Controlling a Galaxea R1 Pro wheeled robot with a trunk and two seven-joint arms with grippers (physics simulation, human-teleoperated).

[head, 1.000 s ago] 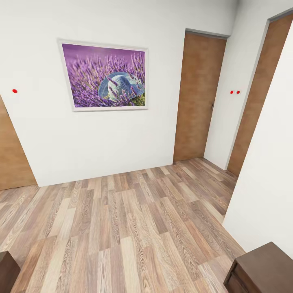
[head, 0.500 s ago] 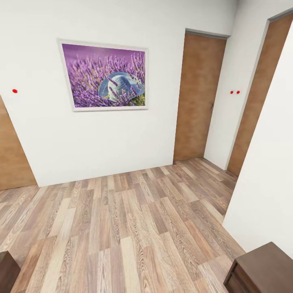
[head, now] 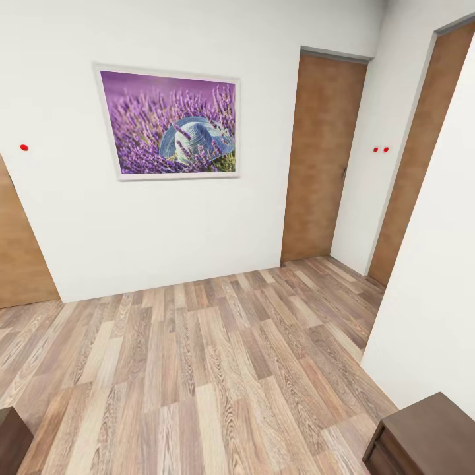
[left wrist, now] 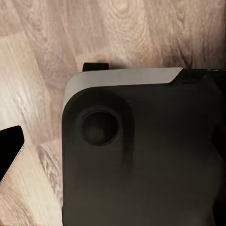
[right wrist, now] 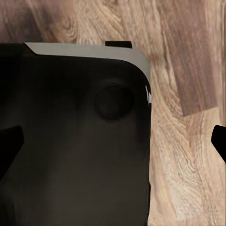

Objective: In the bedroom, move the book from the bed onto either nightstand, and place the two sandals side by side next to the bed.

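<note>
The head view looks over a wood plank floor (head: pixel 198 369) of light brown boards running up to a white wall (head: pixel 165 224). On that wall hangs a white-framed picture (head: pixel 168 123) of purple lavender with a pale blue hat lying in it. To the right of the picture stands a closed brown door (head: pixel 322 158) with a dark frame, and a second brown door (head: pixel 422 145) is set in the wall further right, past a white corner. A strip of a third brown door (head: pixel 20 251) shows at the left edge. Small red dots mark the walls: one (head: pixel 24 147) left of the picture and a pair (head: pixel 380 150) between the two right-hand doors.

At the lower right corner of the head view stands the nightstand (head: pixel 422 439), a dark reddish-brown cabinet with a flat top and a drawer front, set against a near white wall (head: pixel 435 290). Its top is bare in the part that shows. A corner of another dark brown piece of furniture (head: pixel 10 439) juts in at the lower left edge; what it is cannot be told.

Both wrist views point down at the plank floor, each with a large dark rounded body with a light grey rim, the robot's base (left wrist: pixel 141 160), close under the camera; the same dark base (right wrist: pixel 70 136) appears under the right arm. Dark shapes at the edges of these views may be fingertips, but neither pincer's opening can be judged, nor whether it holds or touches anything.
</note>
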